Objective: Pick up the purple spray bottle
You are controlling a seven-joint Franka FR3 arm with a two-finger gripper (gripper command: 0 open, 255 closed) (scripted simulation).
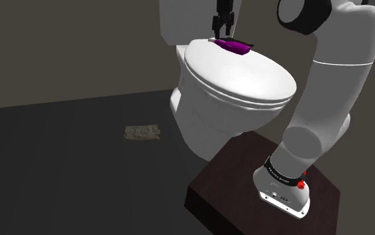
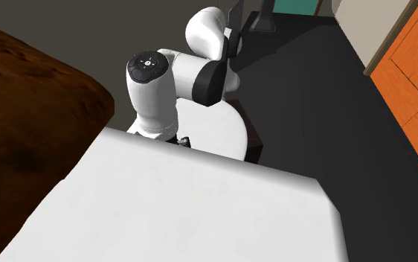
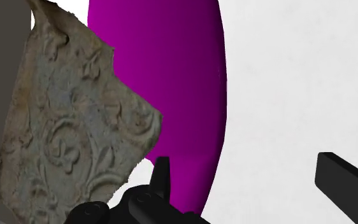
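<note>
Purple spray bottle lies flat on the closed white toilet lid, at its back edge near the tank. Gripper hangs just above the bottle's end on the shoulder view's left. In the wrist view the fingers stand apart, unclosed, the bottle's tip between them and clear of the right one. A grey embossed piece overlaps the bottle's side. Small patterned patch on the dark floor.

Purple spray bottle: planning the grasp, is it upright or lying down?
Lying down: the bottle stretches flat along the white toilet lid, just below the claw.
</note>
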